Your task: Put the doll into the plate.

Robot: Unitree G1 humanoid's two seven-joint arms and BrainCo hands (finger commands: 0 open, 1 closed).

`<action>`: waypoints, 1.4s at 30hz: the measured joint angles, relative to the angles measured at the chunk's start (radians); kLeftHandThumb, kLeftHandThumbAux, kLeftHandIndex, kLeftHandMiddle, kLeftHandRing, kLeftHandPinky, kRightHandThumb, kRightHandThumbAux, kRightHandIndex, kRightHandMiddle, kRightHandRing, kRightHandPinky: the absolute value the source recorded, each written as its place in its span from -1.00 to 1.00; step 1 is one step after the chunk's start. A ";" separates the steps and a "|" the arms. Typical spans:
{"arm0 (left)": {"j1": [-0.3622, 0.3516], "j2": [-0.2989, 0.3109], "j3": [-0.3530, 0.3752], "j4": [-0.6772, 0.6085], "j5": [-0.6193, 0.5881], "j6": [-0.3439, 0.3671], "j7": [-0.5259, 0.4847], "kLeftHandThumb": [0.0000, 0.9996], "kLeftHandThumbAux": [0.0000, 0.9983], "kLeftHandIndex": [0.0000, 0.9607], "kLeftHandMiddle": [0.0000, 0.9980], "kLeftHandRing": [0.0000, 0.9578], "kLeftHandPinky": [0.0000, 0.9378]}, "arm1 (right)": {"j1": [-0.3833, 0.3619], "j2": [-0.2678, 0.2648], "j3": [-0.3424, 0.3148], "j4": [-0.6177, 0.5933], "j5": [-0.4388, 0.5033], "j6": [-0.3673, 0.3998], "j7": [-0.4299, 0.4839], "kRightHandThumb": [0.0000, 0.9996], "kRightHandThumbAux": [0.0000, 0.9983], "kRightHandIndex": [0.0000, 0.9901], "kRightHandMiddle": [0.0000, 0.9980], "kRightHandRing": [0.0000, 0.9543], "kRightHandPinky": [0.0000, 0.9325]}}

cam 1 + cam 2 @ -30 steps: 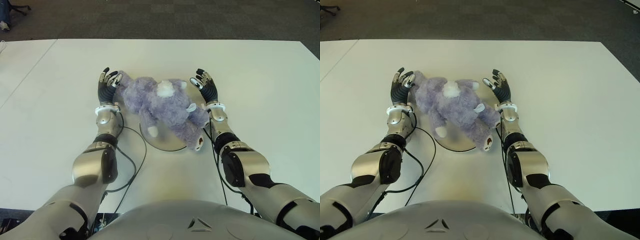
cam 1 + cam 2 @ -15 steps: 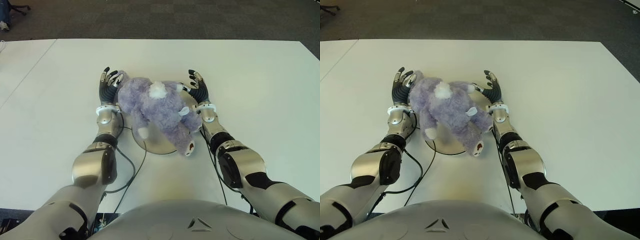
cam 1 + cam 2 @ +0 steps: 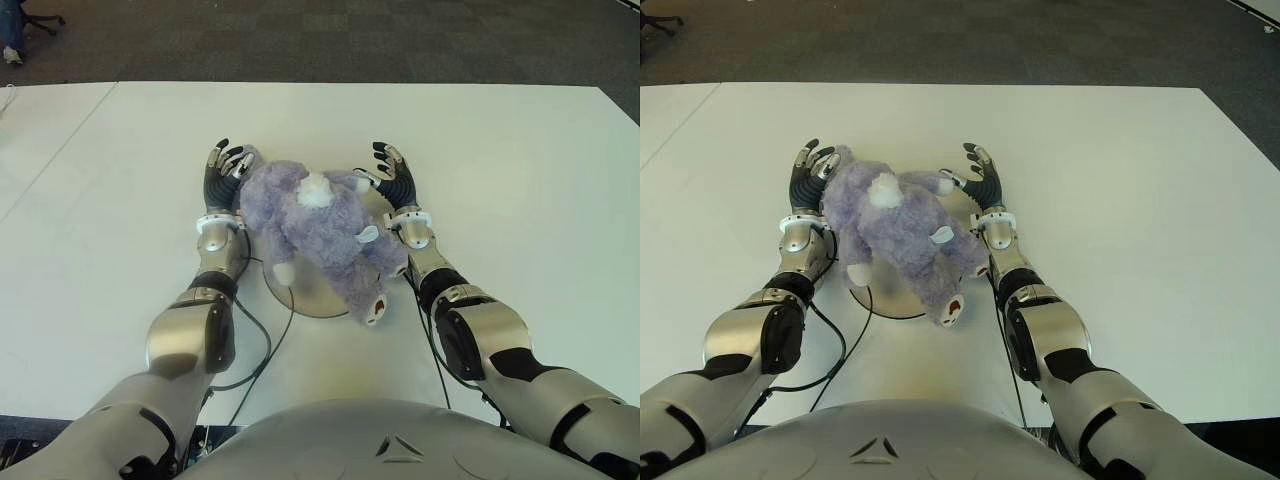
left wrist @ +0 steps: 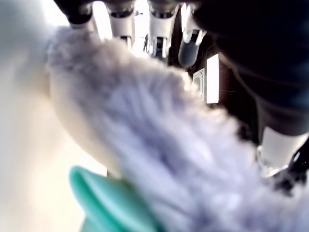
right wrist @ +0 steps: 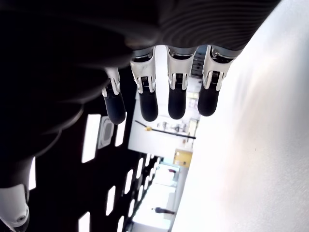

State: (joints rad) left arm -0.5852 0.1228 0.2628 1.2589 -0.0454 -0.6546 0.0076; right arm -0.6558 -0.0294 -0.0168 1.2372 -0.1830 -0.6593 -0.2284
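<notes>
Near the middle of the white tabletop, closer to its near edge than its far one, your two hands flank the fluffy lavender plush doll. Your left hand stands just beside the doll on its left, palm turned inward, its dark fingers extended and pointing toward the far edge; the fur brushes against them, and the left wrist view shows fur filling the space right in front of the straightened fingers, but they do not close around it. Your right hand stands on the doll's right, also with fingers straight and loosely spread, holding nothing; the right wrist view shows four fingertips extended with bare tabletop beside them. One pale paw of the doll reaches close to this hand; you cannot tell whether they touch.

You can see the doll lying sprawled across the round pale plate, which shows only as a rim toward the near edge. Its body runs diagonally, the head with a white tuft toward the far side, one leg with a brownish sole hanging past the plate's rim toward the near right. Black cables loop over the tabletop by your left forearm.
</notes>
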 measured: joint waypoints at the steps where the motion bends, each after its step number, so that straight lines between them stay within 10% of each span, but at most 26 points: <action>1: 0.001 0.000 -0.007 0.000 0.009 -0.003 0.000 -1.00 0.24 -0.74 -0.49 -0.40 -0.36 | 0.000 -0.001 -0.004 0.001 0.002 0.000 -0.007 -1.00 0.11 -0.62 -0.62 -0.64 -0.64; 42: 0.000 0.015 -0.081 0.003 0.047 -0.004 0.066 -0.92 0.28 -0.68 -0.47 -0.35 -0.29 | -0.018 0.053 -0.319 0.003 0.254 0.071 0.081 -1.00 0.42 -0.77 -0.78 -0.78 -0.73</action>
State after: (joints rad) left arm -0.5848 0.1378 0.1822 1.2624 0.0017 -0.6581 0.0739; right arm -0.6740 0.0235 -0.3355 1.2397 0.0709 -0.5881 -0.1476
